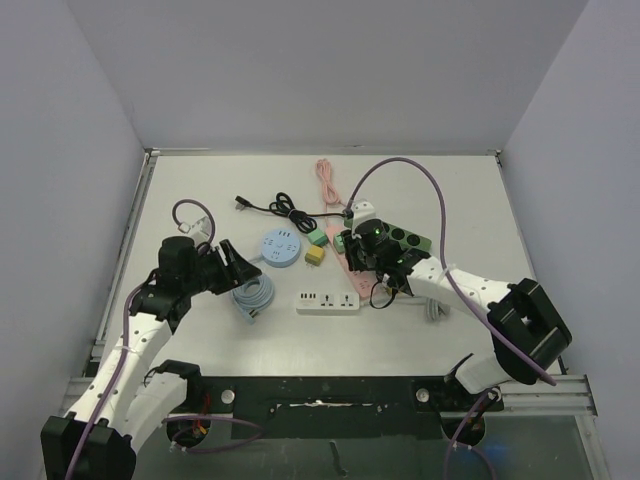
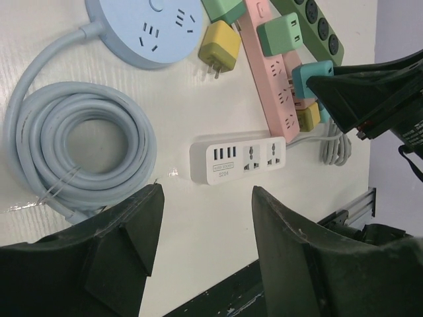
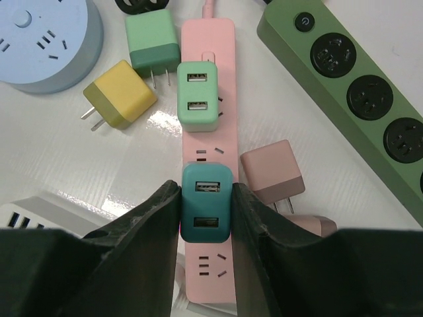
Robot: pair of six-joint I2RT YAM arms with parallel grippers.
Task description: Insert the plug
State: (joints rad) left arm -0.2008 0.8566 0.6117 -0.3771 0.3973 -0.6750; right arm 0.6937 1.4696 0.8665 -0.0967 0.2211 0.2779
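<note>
Over at nine o'clock on the worktop (image 1: 300,345) the left claw (image 1: 238,262) hangs with its jaws about half open and nothing between them. At its five o'clock lies a coiled pale-blue cable (image 2: 79,158), and at its two o'clock sits the round blue socket hub (image 2: 149,26) that the cable runs into. Next along, near the front edge, is a white power strip (image 2: 238,158) lying flat. Beyond it at twelve o'clock are a yellow plug (image 3: 120,96) and a green plug (image 3: 153,43), both loose on their sides, just beside the pink power strip (image 3: 207,142).

That strip runs twelve to six under the right wrist camera. A mint adapter (image 3: 198,96) stands on it, and the teal plug (image 3: 207,211) is held in the air above the strip towards six o'clock. The right claw (image 3: 206,198) is closed narrow on its two sides. Its pins are not in a socket. A dusty-pink plug (image 3: 272,170) lies at its two o'clock, and past that is a dark green power strip (image 3: 357,86).
</note>
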